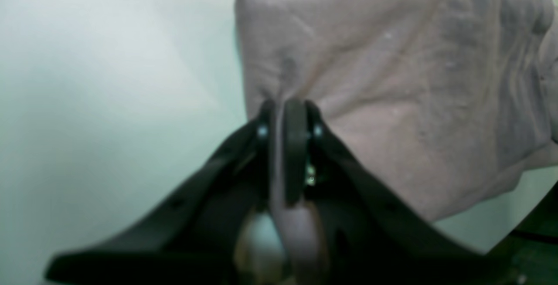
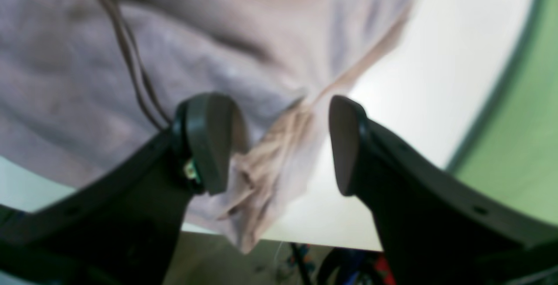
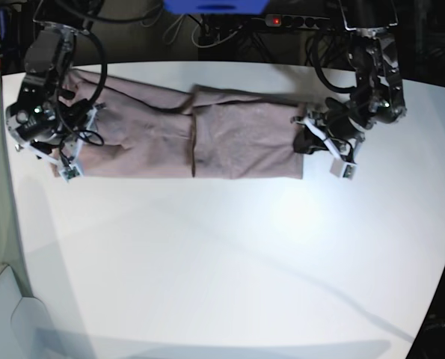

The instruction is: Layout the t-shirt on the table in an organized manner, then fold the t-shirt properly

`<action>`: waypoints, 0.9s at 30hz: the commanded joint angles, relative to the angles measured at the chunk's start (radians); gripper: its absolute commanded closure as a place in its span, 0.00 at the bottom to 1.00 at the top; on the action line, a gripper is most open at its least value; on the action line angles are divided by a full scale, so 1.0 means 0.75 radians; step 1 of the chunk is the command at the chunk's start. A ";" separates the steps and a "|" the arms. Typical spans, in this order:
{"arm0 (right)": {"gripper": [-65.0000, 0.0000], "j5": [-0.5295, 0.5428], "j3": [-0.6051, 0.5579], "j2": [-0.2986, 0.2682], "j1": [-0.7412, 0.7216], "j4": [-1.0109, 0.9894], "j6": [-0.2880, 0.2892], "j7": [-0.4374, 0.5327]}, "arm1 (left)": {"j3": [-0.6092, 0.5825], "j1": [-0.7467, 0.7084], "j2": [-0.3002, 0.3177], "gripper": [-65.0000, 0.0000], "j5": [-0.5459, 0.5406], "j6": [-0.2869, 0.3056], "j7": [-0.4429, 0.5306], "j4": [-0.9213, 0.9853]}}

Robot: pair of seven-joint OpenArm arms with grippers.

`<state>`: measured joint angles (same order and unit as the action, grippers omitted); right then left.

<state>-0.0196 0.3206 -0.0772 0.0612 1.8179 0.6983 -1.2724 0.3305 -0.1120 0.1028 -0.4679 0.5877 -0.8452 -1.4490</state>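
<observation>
Left gripper (image 1: 287, 115) pinches the t-shirt (image 3: 207, 134) edge tight; right gripper (image 2: 279, 145) gapes wide, holding nothing. Lopsided pull could skew the strip on the table (image 3: 244, 262).

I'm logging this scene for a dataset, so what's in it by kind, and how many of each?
T-shirt: 1
Table: 1
Pincers: 2, the left pincer shut on the shirt's edge, the right pincer open over the shirt's other end
Total: 4
</observation>
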 commanded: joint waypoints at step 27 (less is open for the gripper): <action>0.48 0.005 0.124 -0.051 -0.224 -0.604 0.000 0.202 | 0.002 -0.089 0.011 0.94 -0.020 0.009 0.003 -0.082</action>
<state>0.0185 0.4187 -0.1215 -0.1207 1.3907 0.6910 -1.0801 0.3313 -0.1829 0.1051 -0.4839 0.5877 -0.8341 -1.4952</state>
